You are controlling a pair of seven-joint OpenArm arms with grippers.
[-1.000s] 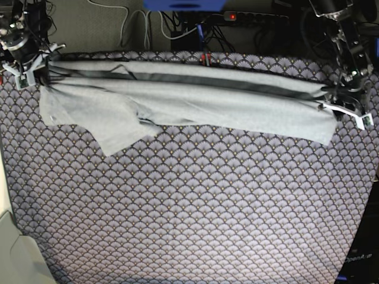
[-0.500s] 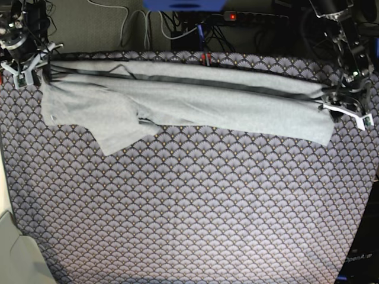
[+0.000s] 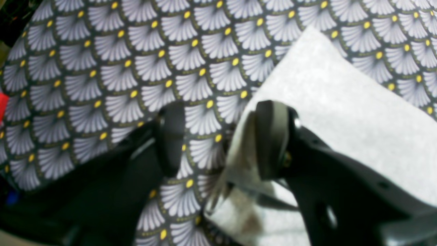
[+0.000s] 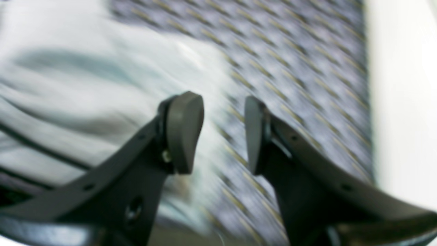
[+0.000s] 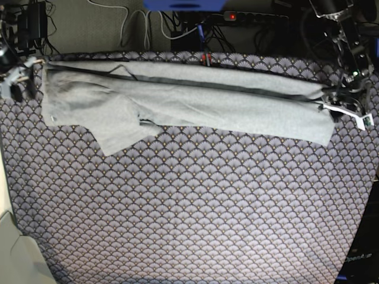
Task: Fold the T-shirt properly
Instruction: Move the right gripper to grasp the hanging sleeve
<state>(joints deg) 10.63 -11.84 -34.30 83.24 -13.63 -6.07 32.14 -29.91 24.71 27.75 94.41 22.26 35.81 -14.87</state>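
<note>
The pale grey T-shirt (image 5: 189, 103) lies folded into a long band across the far part of the table, with a sleeve flap hanging toward the front at its left. My left gripper (image 5: 346, 112) stands open at the shirt's right end. In the left wrist view this gripper (image 3: 220, 136) has one finger (image 3: 271, 136) over the edge of the shirt (image 3: 341, 112). My right gripper (image 5: 15, 83) is just off the shirt's left end. Its wrist view, blurred, shows the right gripper (image 4: 222, 136) open, the shirt (image 4: 85, 85) left of it.
The purple-grey fan-patterned table cloth (image 5: 189, 207) covers the whole table. Cables and a power strip (image 5: 237, 16) lie behind the far edge. A pale surface (image 5: 12, 248) borders the table at the front left.
My right gripper has opened, let go of the shirt's left end and drawn back to the left; that end now lies flat. My left gripper has opened at the right end.
</note>
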